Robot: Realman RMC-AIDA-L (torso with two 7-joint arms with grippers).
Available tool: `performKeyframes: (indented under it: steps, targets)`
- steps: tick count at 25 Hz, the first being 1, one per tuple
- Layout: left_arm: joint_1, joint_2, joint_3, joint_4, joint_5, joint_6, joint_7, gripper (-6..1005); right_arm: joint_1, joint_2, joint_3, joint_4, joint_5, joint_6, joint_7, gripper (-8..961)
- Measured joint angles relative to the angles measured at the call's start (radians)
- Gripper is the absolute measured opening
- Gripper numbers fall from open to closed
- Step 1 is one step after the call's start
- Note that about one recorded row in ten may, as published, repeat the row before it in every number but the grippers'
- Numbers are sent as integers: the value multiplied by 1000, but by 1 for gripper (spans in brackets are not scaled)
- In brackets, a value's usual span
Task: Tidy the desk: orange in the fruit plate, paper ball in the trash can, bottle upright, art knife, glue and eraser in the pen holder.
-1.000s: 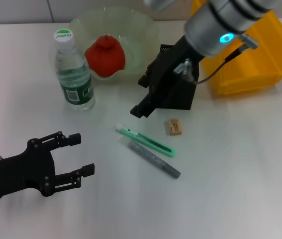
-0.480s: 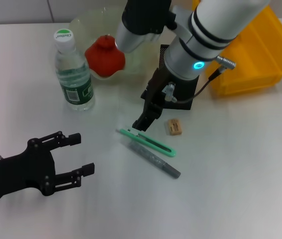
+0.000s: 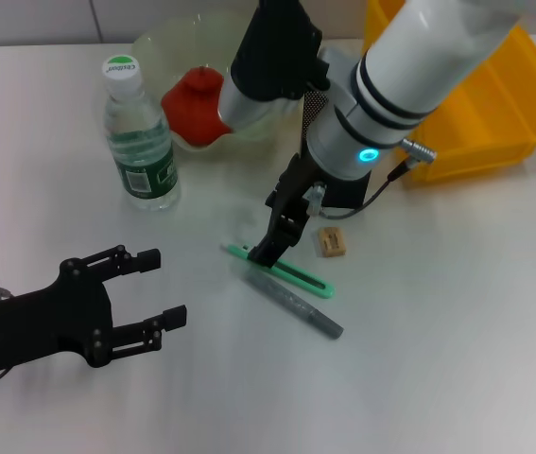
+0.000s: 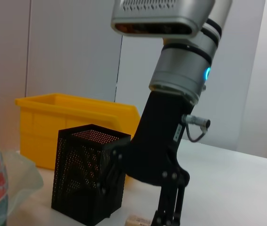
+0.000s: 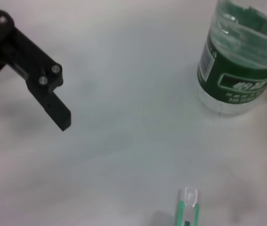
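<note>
In the fruit plate (image 3: 268, 52) sits the orange (image 3: 197, 106); left hand (image 3: 154, 288) spread wide, right hand's (image 3: 269, 252) grip unclear.

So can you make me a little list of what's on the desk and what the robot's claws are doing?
bottle: upright, cap on
orange: in the fruit plate
art knife: green, flat on the desk
glue: grey stick, lying beside the knife
eraser: on the desk near the pen holder
pen holder: black mesh, nothing seen inside
yellow bin: behind the pen holder
right claw: down at the knife's end
left claw: open, off to the side
</note>
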Motion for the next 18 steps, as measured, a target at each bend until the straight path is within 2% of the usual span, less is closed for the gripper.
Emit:
performKeyframes:
  steps: [4,18]
  targets:
    - [-1,-2,0,0,0,-4,0,783,-17,0,-39,10,41,53,-5,834]
    - [-6,-3,-13,0,-1,-15,-1,783,-49,0,-56,23,71,143,-8,834]
